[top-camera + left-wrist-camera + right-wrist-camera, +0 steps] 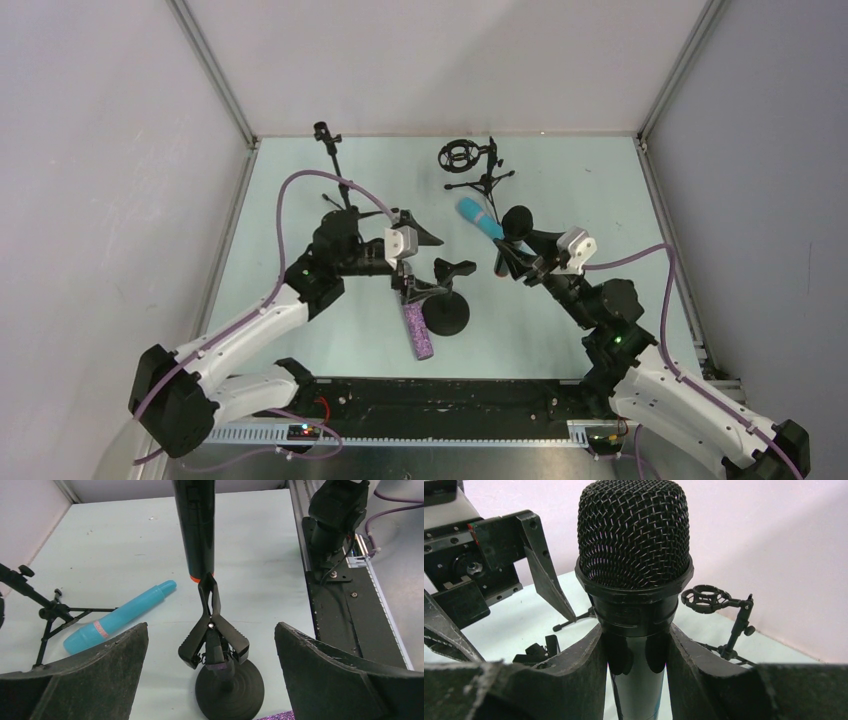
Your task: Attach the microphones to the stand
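My right gripper (pixel 513 262) (pixel 636 640) is shut on the long black microphone (pixel 518 222) (pixel 634 535), just below its mesh head. The microphone's orange-ringed tail (pixel 200 577) points at the clip (pixel 215 640) of the round-base stand (pixel 445 312) and hangs clear of the tips of the clip's handles. My left gripper (pixel 432 265) (pixel 211 627) is open wide, one finger on either side of that clip and touching nothing. The turquoise microphone (pixel 480 218) (pixel 120 617) lies on the table behind. The purple glitter microphone (pixel 418 330) (pixel 277 716) lies beside the stand's base.
A tripod stand with a ring shock mount (pixel 462 157) (pixel 714 600) stands at the back centre. A second thin tripod stand (pixel 330 150) (pixel 45 610) stands at the back left. The black rail (pixel 440 395) runs along the near edge. Walls close in the table's sides.
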